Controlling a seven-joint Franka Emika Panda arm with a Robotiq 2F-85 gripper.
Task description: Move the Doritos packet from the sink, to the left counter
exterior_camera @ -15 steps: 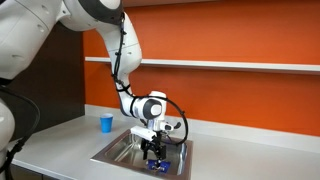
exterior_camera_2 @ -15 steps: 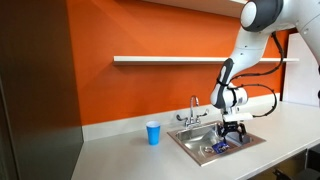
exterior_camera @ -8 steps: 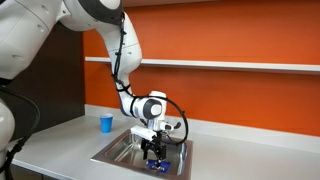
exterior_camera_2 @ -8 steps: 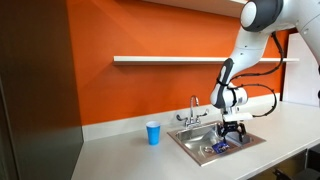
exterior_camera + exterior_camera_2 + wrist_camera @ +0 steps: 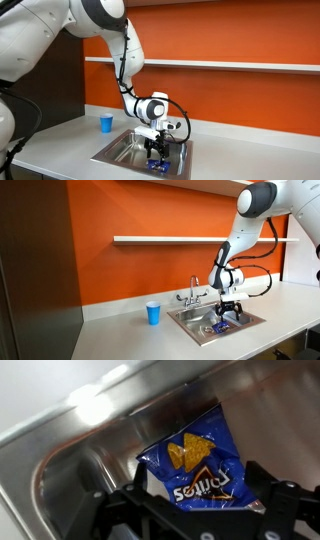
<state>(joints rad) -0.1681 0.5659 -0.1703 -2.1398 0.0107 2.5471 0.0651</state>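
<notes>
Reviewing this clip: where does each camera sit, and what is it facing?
Exterior view: near the counter end, close to the robot's base, facing the sink; the white arm fills the upper left, with the hand in the basin.
Exterior view: farther off, facing the orange wall; the arm enters from the upper right.
Wrist view: above the basin, facing the Doritos packet between the hand's fingers.
Both exterior views share the blue cup, sink and arm.

I see the light grey counter (image 5: pixel 115 338) running along the orange wall (image 5: pixel 150 265) in both exterior views. A small blue cup (image 5: pixel 152 313) stands upright on it, near the steel sink (image 5: pixel 188 326) set into its surface.
</notes>
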